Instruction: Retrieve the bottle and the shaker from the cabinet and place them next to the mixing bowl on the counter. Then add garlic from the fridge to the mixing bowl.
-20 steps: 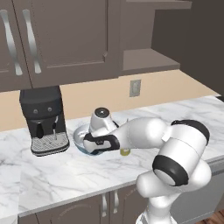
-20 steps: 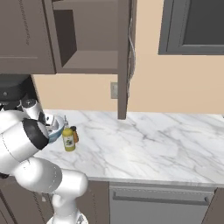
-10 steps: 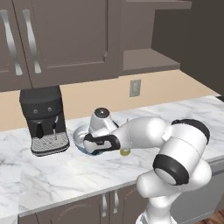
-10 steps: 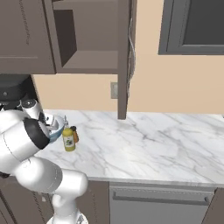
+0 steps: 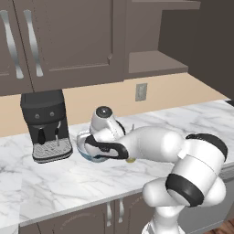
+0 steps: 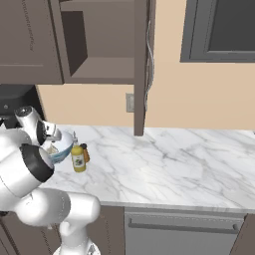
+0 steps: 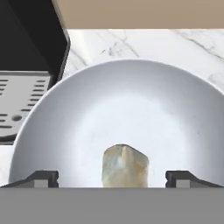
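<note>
My gripper (image 7: 112,178) hangs open just above the mixing bowl (image 7: 131,96), its fingertips (image 7: 42,178) wide apart. A pale garlic bulb (image 7: 125,165) lies on the bowl's whitish inside, between the tips and touching neither. In the right base view the bowl (image 6: 61,148) sits on the counter (image 6: 174,164), with the yellow bottle (image 6: 77,158) and the small orange-brown shaker (image 6: 86,152) standing close on its right. In the left base view my hand covers most of the bowl (image 5: 87,153). The open cabinet (image 6: 102,69) hangs above. The fridge is out of view.
A black coffee machine (image 5: 45,123) stands just left of the bowl, close to my hand. A wall socket (image 6: 130,102) and an open cupboard door edge (image 6: 141,69) are to the right. Marble worktop stretches away to the right.
The jaws have spread apart over the bowl and the garlic lies loose inside it. The arm has risen a little; bottle and shaker stay put.
</note>
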